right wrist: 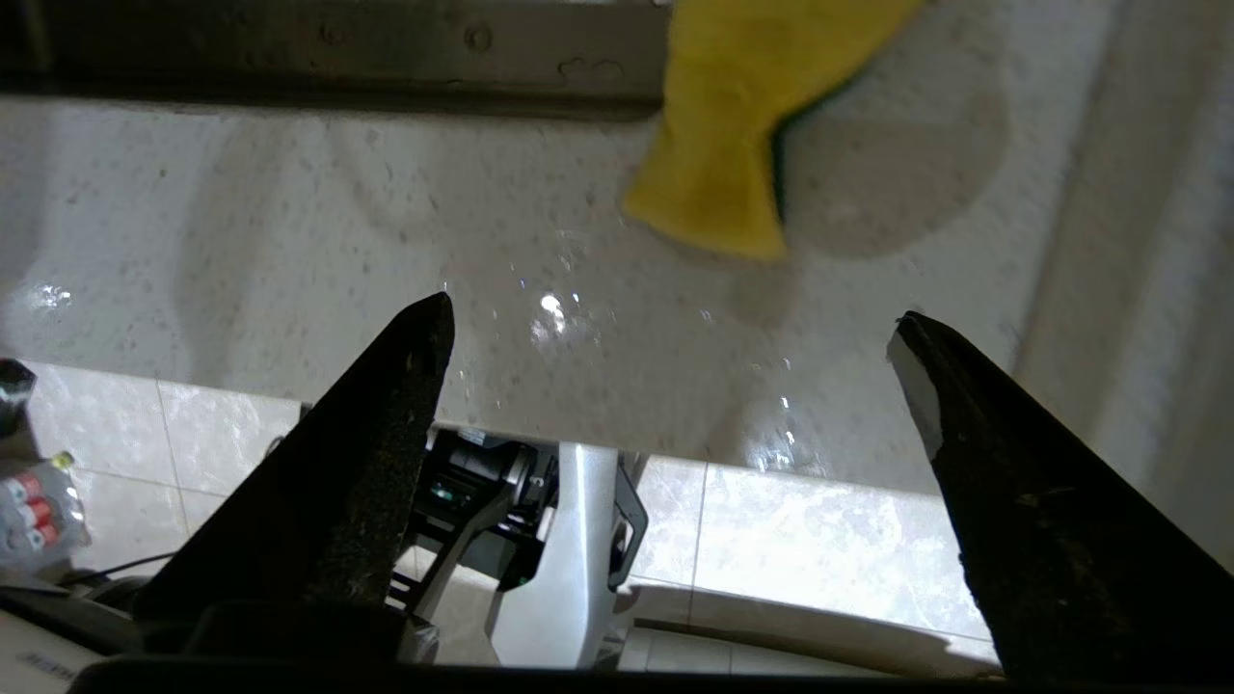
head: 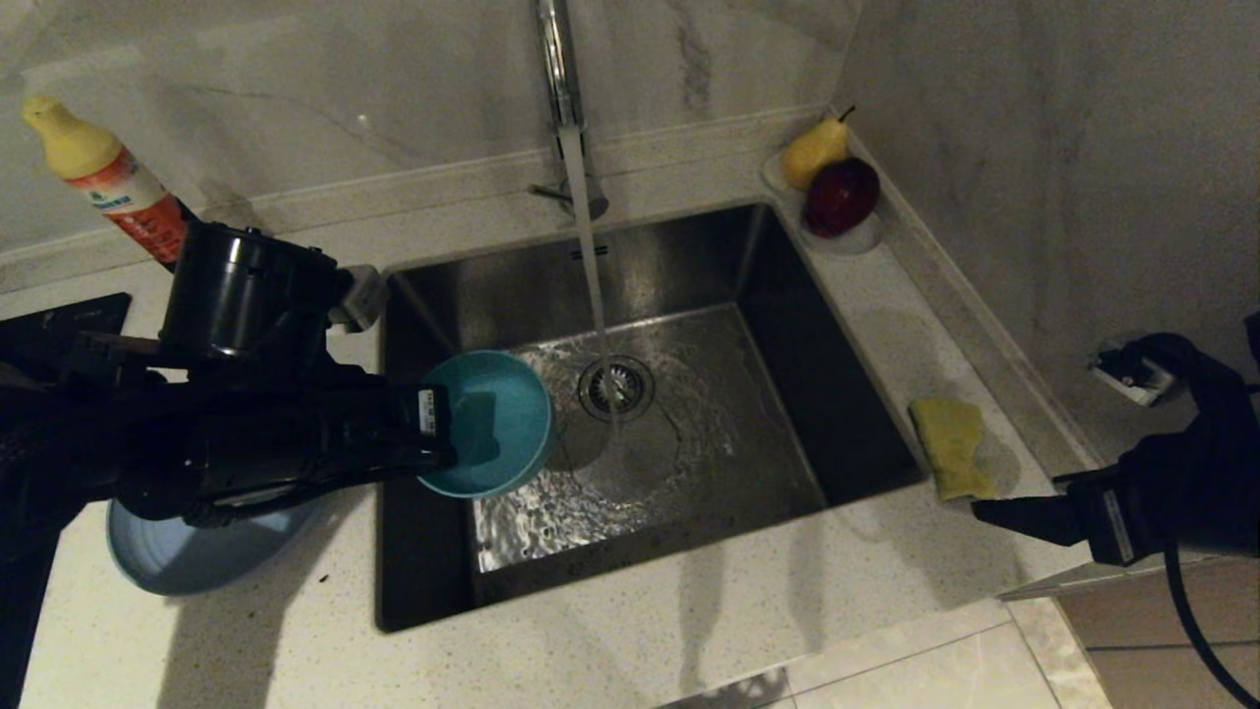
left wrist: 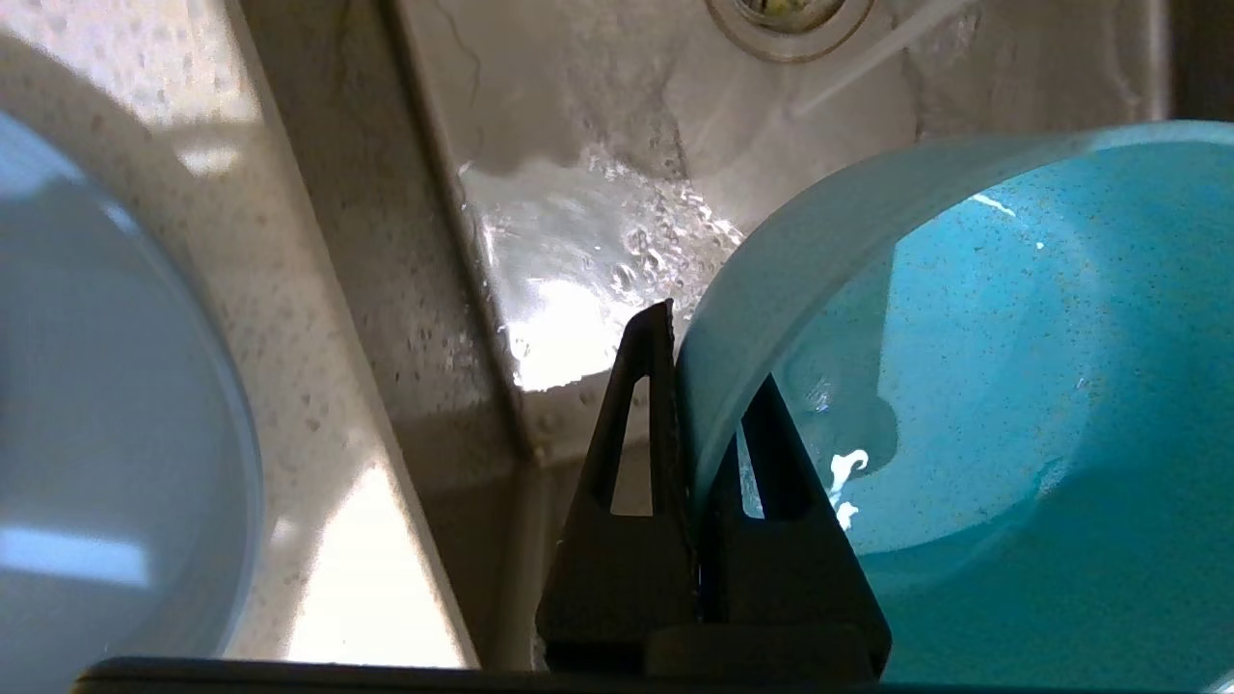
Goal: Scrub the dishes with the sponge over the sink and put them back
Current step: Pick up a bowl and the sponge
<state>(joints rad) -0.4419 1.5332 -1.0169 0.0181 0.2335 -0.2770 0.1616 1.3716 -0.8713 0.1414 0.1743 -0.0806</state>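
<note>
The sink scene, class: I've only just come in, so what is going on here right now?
A robot is washing up. Its left gripper is shut on the rim of the teal bowl, holding it tilted over the sink beside the water running from the tap. The right gripper is open, empty, near the counter's front edge; the sponge lies on the counter just beyond it. The light-blue plate sits left of the sink.

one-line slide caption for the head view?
Left gripper holds teal bowl over the running sink; open right gripper near sponge.
</note>
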